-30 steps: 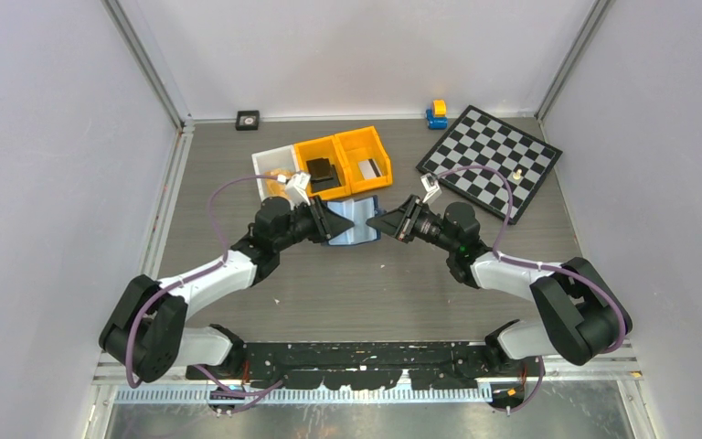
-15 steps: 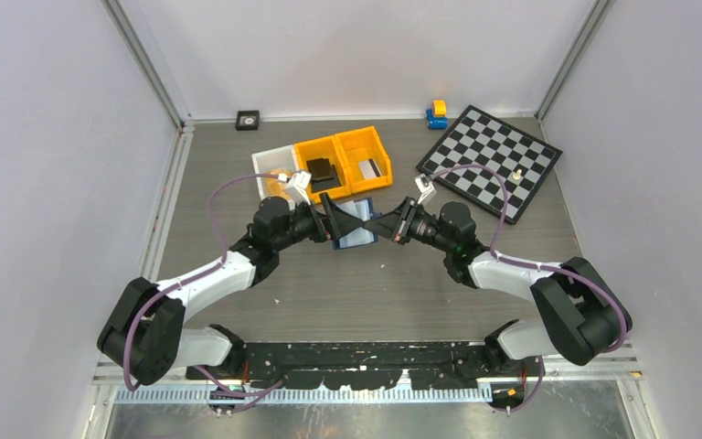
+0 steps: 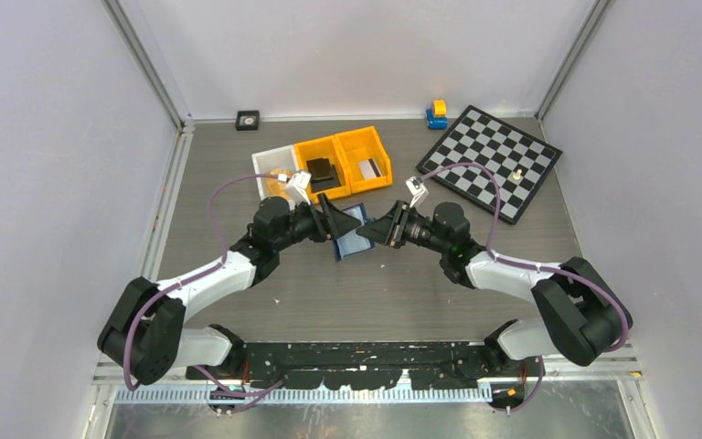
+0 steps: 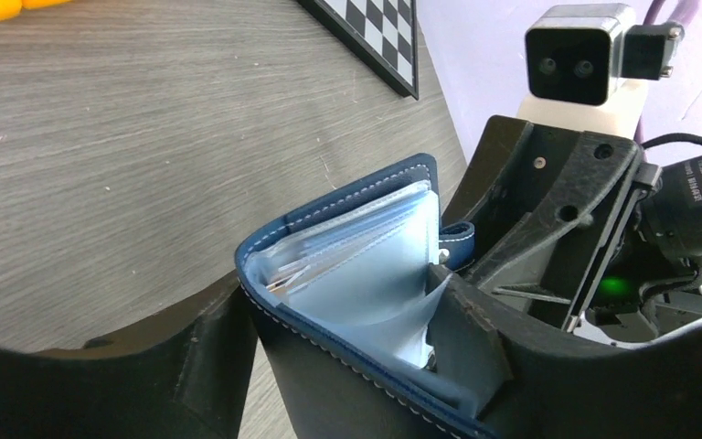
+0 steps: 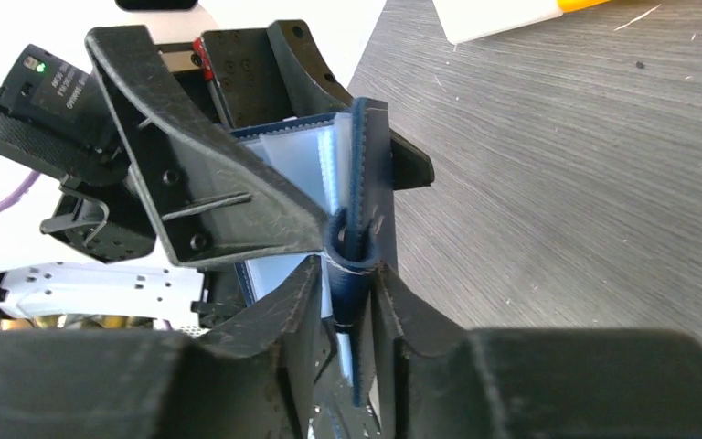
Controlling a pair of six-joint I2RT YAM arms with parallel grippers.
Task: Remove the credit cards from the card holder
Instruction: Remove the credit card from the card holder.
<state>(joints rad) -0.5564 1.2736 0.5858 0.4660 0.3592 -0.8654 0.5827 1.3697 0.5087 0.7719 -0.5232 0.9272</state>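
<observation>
Evidently to fan the card holder's [image 4: 356,265] pale pockets open, the right gripper [image 5: 349,274] pinches its navy cover while the left gripper's [image 4: 343,311] spread jaws straddle it, grip unclear.

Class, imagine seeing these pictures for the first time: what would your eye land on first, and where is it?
At the centre, a navy card holder fans open, showing pale blue sleeves. The right gripper pinches its navy edge, while the left gripper stands wide-jawed around its other side. Behind them sit bright orange bins, with a chessboard at the far right.
</observation>
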